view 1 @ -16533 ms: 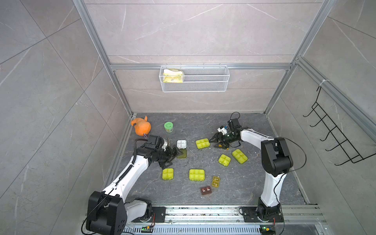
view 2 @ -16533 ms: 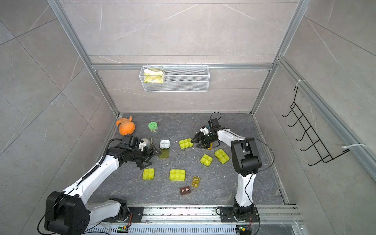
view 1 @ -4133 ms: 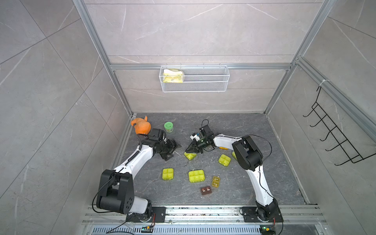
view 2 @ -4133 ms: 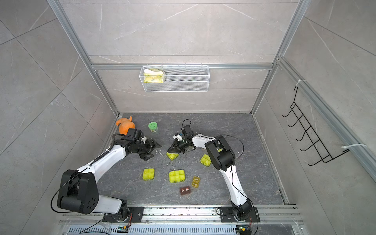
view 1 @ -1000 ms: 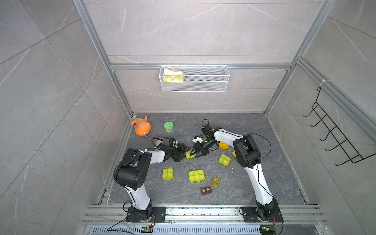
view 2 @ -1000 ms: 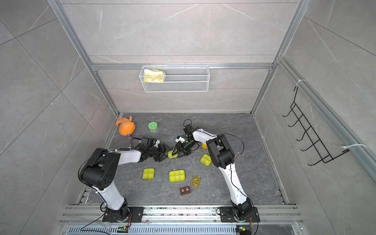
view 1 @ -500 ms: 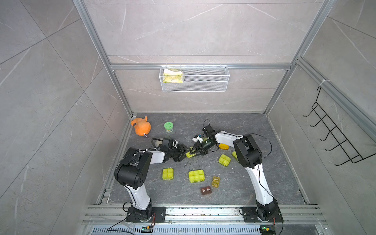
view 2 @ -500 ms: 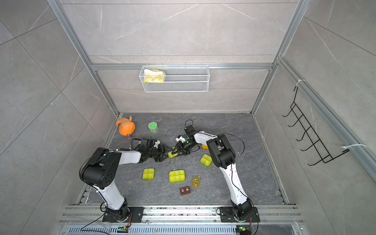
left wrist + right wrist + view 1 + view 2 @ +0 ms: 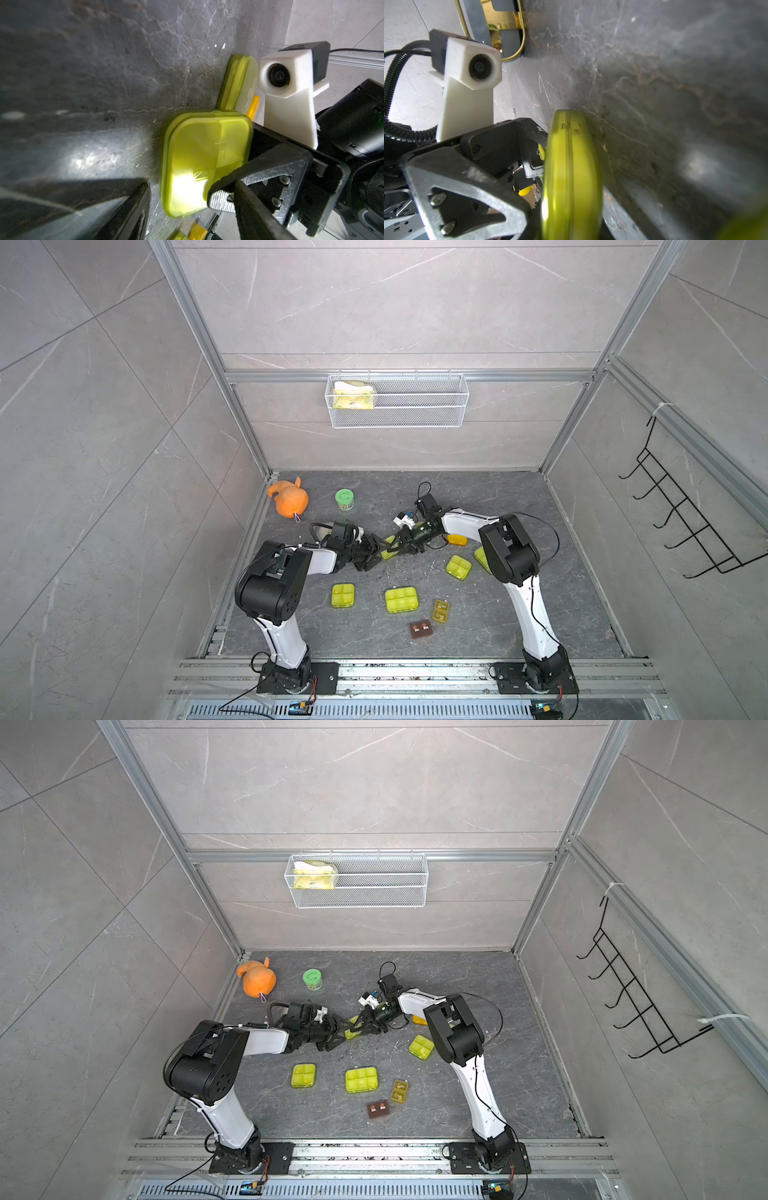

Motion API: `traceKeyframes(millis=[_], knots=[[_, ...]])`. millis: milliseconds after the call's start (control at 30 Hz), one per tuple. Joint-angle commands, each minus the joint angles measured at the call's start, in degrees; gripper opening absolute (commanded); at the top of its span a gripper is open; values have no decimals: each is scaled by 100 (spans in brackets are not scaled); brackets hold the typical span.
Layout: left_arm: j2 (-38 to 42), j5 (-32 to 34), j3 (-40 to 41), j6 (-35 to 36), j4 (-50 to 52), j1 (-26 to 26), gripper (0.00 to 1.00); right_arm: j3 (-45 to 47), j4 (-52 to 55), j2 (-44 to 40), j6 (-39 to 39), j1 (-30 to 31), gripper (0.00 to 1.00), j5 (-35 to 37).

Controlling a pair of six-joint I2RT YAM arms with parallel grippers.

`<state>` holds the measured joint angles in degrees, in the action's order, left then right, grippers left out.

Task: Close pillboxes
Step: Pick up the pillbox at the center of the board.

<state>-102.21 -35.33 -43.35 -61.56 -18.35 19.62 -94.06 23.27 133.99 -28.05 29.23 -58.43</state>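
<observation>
Moved: both arms have swung inward since the earliest picture, when they worked well apart; the left gripper (image 9: 372, 559) and right gripper (image 9: 395, 549) now meet nose to nose over one yellow-green pillbox (image 9: 203, 158).
Changed last: over the past second the right gripper's jaws have drawn in on that box. The bare white tray that lay open near the round green-lidded jar (image 9: 344, 498) earlier no longer shows anywhere.
Meaning for the task: the lid looks down on its base, with only a thin seam (image 9: 566, 166) between them. I judge this box shut or nearly so; whether it has clicked home cannot be told.
Right gripper: pinching the box across its thickness, one finger (image 9: 259, 168) on the lid, the other seemingly running under the edge.
Left gripper: spread wide and straddling the box, gripping nothing.
Where the box is: in the right gripper, a short way from the jar, on the jar's side toward the right arm's base.
Facing: tilted up off the floor, its broad face toward the left gripper.
Long axis: the outline is nearly square, so the axis is weak; its direction I cannot tell.
Still to check: the six-cell pillbox (image 9: 401, 599), farther from the jar toward the rail, looks lidded.
</observation>
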Motion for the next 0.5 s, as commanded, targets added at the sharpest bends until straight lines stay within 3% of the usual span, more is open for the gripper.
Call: traceKeyframes(millis=[0,467], knots=[[71,31,144,28,652,-70,69,115,-188,-316,-152,23,25,24],[1456,-324,-341,297,1577,-364,86,1041,-745,-1516,-515,0,24,-62]])
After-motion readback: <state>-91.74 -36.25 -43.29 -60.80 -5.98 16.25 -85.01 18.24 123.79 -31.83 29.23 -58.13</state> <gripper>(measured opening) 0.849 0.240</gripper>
